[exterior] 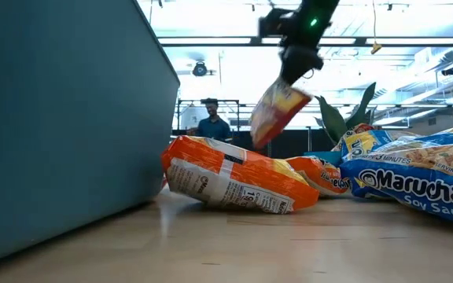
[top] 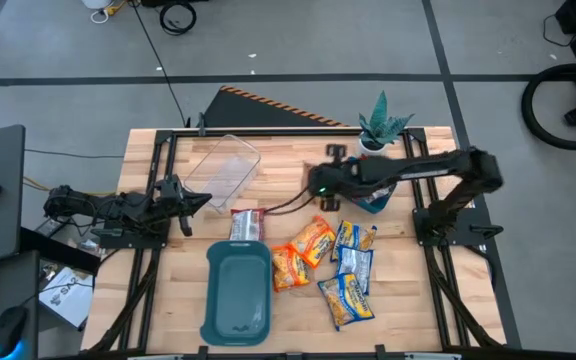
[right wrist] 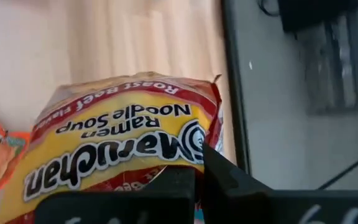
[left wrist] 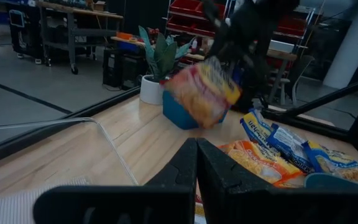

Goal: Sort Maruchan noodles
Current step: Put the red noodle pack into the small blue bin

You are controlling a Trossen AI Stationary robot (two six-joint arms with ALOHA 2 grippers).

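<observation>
One red packet (right wrist: 123, 149) blurred, pincer-held, edges cut off

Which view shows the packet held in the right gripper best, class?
The right wrist view: the red packet fills it, its Roast Beef label readable, pinched by the right gripper. The low view and left wrist view show it hanging above the table, blurred. In the high view the arm hides it.

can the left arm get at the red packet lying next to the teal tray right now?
Probably yes. The left claw sits shut and empty just left of the flat red plastic noodle packet, which lies uncovered above the teal plastic tray. Only a corner of the clear plastic bin lies between them.
</observation>
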